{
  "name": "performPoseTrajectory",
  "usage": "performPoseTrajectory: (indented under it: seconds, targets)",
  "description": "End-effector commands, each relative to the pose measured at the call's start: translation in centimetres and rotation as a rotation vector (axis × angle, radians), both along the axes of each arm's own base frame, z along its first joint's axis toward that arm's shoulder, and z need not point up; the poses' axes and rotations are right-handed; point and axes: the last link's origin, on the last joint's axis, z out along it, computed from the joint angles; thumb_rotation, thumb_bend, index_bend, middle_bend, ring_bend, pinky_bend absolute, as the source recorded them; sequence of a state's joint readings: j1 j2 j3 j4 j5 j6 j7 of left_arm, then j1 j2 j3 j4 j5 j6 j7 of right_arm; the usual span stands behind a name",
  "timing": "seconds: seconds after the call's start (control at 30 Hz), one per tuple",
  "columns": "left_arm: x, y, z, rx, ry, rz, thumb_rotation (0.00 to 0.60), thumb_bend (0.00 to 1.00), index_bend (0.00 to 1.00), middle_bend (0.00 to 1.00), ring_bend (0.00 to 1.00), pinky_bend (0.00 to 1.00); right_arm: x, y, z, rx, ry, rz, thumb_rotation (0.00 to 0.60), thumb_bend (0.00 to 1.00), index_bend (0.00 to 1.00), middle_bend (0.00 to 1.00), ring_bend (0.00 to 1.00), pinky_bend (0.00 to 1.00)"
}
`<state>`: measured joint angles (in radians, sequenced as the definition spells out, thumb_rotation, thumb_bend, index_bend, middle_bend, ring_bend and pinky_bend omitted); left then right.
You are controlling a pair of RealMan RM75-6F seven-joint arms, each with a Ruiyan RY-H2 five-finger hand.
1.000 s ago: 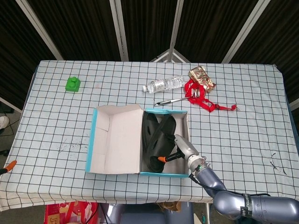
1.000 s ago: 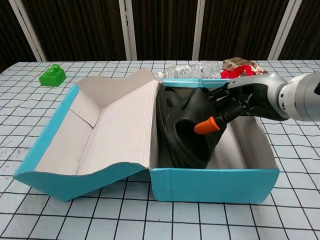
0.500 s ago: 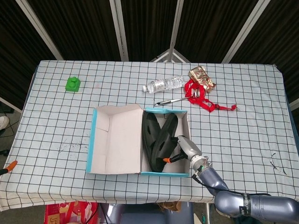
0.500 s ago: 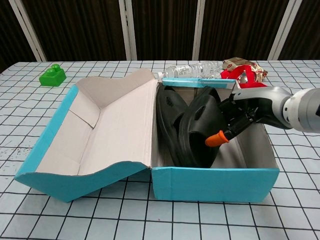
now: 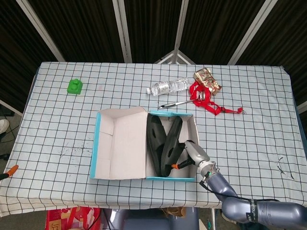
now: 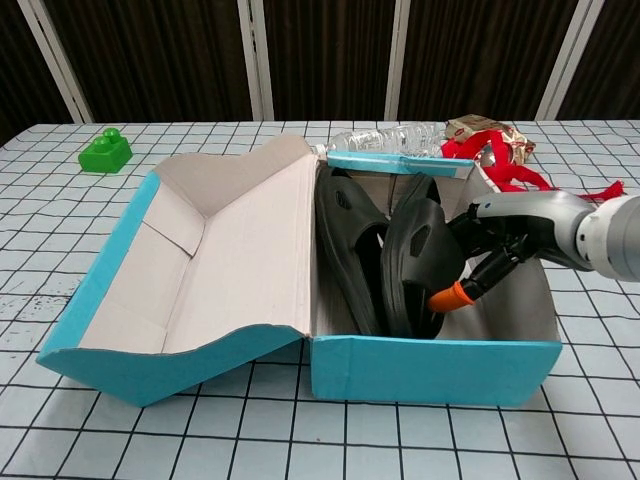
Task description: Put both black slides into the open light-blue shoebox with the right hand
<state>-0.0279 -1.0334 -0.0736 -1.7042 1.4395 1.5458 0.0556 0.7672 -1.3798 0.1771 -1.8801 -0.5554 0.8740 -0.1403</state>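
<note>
The open light-blue shoebox point(image 5: 172, 179) point(image 6: 430, 370) sits near the table's front edge, its lid point(image 5: 120, 143) point(image 6: 200, 270) folded out to the left. Both black slides are inside it. One slide point(image 5: 153, 139) point(image 6: 345, 235) lies against the box's left wall. The other slide point(image 5: 171, 143) point(image 6: 412, 265) stands on its edge beside the first. My right hand point(image 5: 191, 155) point(image 6: 495, 250) reaches into the box's right half and grips this second slide, an orange fingertip point(image 6: 455, 297) inside its foot opening. My left hand is out of both views but for a fingertip at the head view's left edge.
Behind the box lie a plastic bottle point(image 5: 168, 86) point(image 6: 385, 140), a red strap point(image 5: 211, 105) point(image 6: 500, 160), a foil wrapper point(image 5: 207, 79) and a spoon point(image 5: 177, 102). A green block point(image 5: 74, 86) point(image 6: 105, 152) sits far left. My left hand's orange fingertip shows at the left edge.
My right hand has moved right and down into the box, tipping the second slide from flat over the first to upright on its edge. The box has shifted slightly right.
</note>
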Motion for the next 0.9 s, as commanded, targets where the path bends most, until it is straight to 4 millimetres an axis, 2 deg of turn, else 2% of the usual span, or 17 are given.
performPoseTrajectory:
  seconds: [0.03, 0.33, 0.63, 0.9]
  targets:
    - [0.0, 0.0, 0.0, 0.000, 0.000, -0.001, 0.600, 0.17, 0.11, 0.00, 0.00, 0.00, -0.4, 0.3, -0.2, 0.003, 0.004, 0.006, 0.600, 0.73, 0.67, 0.49, 0.26, 0.03]
    - [0.0, 0.0, 0.0, -0.001, 0.000, -0.001, 0.600, 0.17, 0.11, 0.00, 0.00, 0.00, -1.1, 0.9, -0.5, -0.020, 0.056, 0.078, 0.600, 0.73, 0.67, 0.49, 0.26, 0.04]
    - [0.0, 0.0, 0.0, -0.002, -0.001, 0.000, 0.600, 0.17, 0.11, 0.00, 0.00, 0.00, -0.7, 0.8, 0.2, -0.069, 0.040, 0.106, 0.600, 0.73, 0.67, 0.49, 0.26, 0.04]
    - [0.0, 0.0, -0.1, -0.002, -0.001, 0.000, 0.600, 0.17, 0.11, 0.00, 0.00, 0.00, -1.2, 0.6, 0.7, -0.072, 0.057, 0.109, 0.600, 0.73, 0.67, 0.49, 0.26, 0.04]
